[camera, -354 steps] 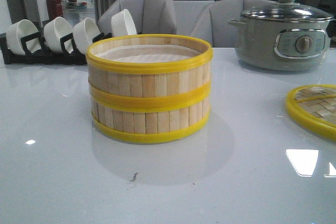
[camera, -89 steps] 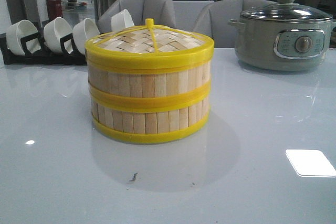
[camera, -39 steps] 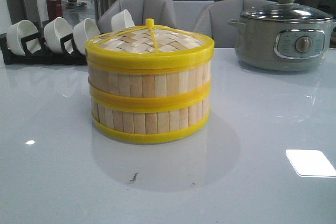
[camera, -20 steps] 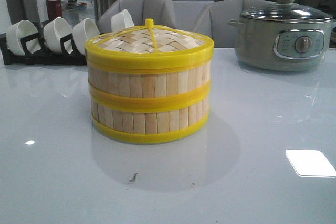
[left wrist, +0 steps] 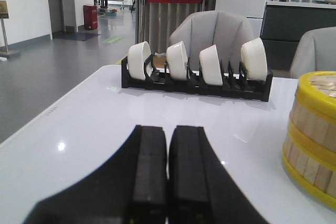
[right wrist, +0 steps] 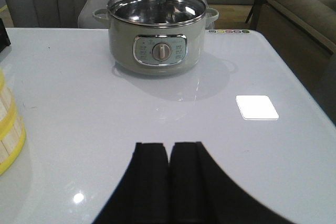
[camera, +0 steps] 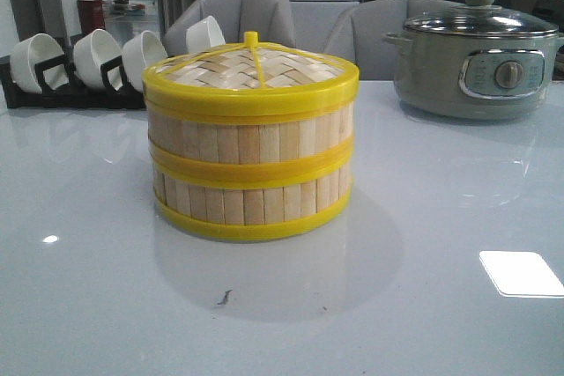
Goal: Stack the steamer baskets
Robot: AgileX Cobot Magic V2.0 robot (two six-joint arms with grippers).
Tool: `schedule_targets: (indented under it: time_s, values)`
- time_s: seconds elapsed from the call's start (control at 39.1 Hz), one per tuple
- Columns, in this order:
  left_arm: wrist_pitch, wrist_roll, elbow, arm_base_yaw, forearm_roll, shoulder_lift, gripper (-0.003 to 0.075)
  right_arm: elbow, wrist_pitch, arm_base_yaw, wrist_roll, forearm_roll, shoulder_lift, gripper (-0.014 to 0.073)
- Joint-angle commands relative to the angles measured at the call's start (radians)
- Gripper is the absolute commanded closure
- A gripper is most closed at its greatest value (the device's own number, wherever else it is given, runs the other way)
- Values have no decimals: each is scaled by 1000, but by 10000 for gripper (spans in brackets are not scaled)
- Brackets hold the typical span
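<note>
Item: steamer baskets (camera: 251, 165), two, stacked one on the other near the middle of the surface (camera: 441, 217); woven lid (camera: 251, 68) seated on top; stack upright, rims level; task judged complete.

Left fingers (left wrist: 167, 171): pressed together, empty; stack lies well to their right, apart.

Right fingers (right wrist: 167, 174): pressed together, empty; stack lies to their left, apart; neither arm clearly nearer.

Also present: electric pot (camera: 480, 55), bowl rack (left wrist: 197, 74).

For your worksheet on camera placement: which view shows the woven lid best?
The front view: the lid sits whole on the stacked steamer baskets. The left wrist view catches only its edge; the right wrist view shows none of it.
</note>
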Motion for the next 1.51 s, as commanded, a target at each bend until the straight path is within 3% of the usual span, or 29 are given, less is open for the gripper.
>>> schedule_targets:
  time_s: [0.0,1.48]
  values:
    - [-43,-6,0,2,25,-20,629,-28,-90,-7,-6,-5,9,539]
    - [-44,-8,0,-1,130,-16,629,-28,-88,-7,-6,-5,10,539]
